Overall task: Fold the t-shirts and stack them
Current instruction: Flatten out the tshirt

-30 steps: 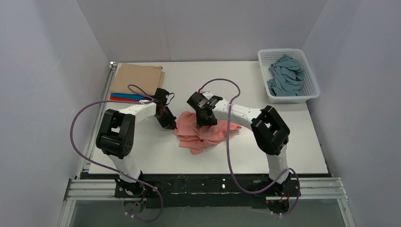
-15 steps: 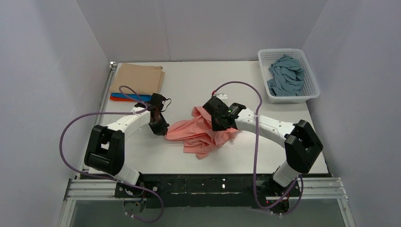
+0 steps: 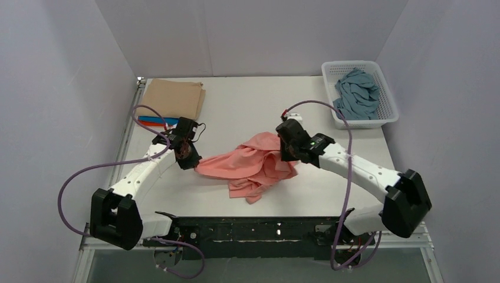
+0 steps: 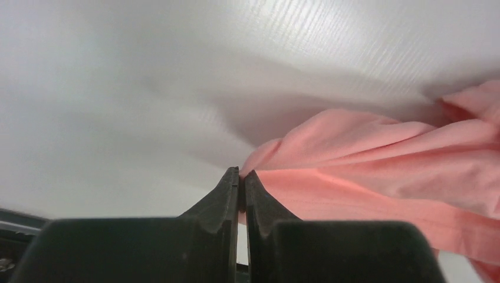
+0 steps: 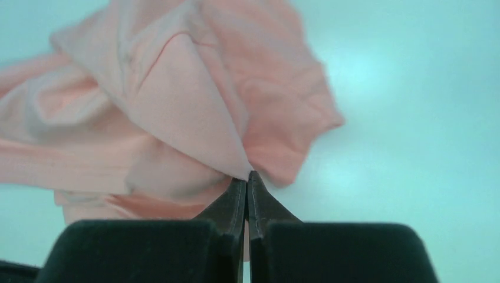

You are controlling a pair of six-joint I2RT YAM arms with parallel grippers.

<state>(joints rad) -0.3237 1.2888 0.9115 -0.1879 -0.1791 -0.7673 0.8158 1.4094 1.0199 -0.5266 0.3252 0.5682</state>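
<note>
A crumpled salmon-pink t-shirt (image 3: 250, 165) lies stretched across the middle of the white table (image 3: 236, 106). My left gripper (image 3: 191, 162) is shut on its left corner, the cloth (image 4: 365, 159) pinched between the tips (image 4: 242, 177). At the shirt's right side my right gripper (image 3: 289, 154) is shut on a fold of the pink cloth (image 5: 177, 106), which meets the closed tips (image 5: 248, 177). A folded tan t-shirt (image 3: 174, 97) lies at the back left, over an orange-red one (image 3: 154, 125) and a bright blue one (image 3: 159, 119).
A white mesh basket (image 3: 384, 109) at the back right holds a bunched grey-blue t-shirt (image 3: 355, 94). Purple cables loop from both arms. White walls close in the table on three sides.
Both arms have pulled apart, left going left and right going right, stretching the pink shirt wider. The right gripper held the cloth during this time.
</note>
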